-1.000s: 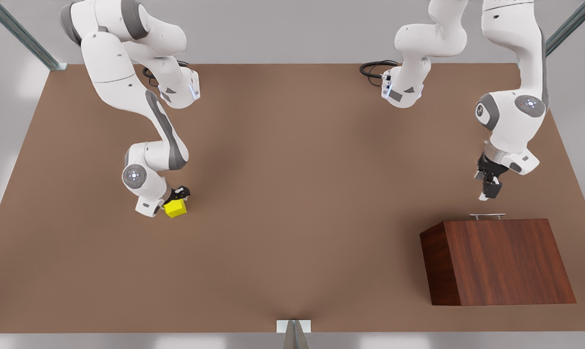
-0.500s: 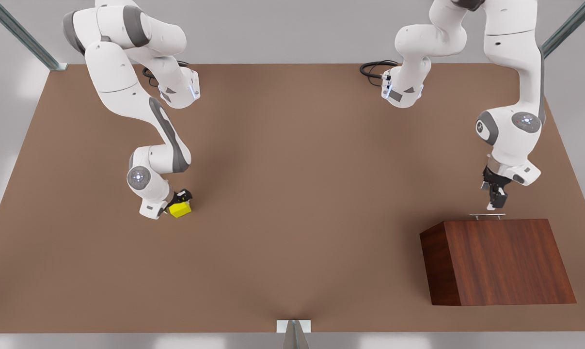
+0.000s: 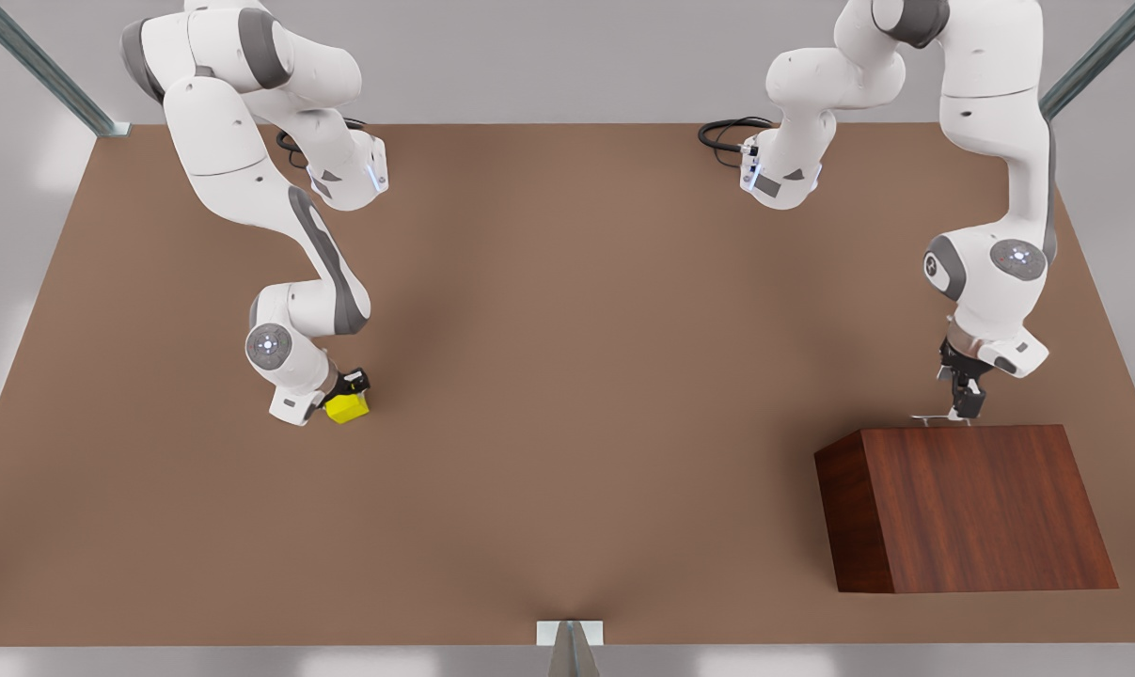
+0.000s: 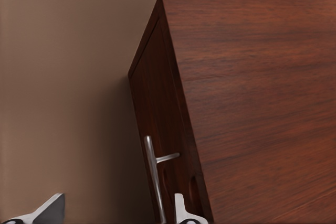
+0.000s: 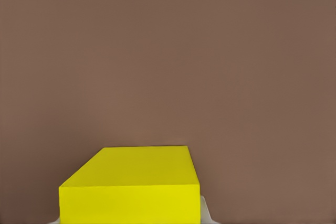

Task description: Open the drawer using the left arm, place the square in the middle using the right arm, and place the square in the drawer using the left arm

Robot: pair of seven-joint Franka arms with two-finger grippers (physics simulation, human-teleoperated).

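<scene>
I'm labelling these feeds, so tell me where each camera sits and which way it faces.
Front view: high, facing both arms, looking down on the table; right gripper at the square, left gripper at the handle.
Left wrist view: on the left arm, facing the box and handle; fingertips open, straddling the bar.
Right wrist view: on the right arm, facing the square.
Front shares box and square with them.

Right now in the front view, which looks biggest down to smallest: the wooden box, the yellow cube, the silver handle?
1. Wooden box, by far.
2. Yellow cube.
3. Silver handle, a thin sliver partly hidden by the left tool.
</scene>
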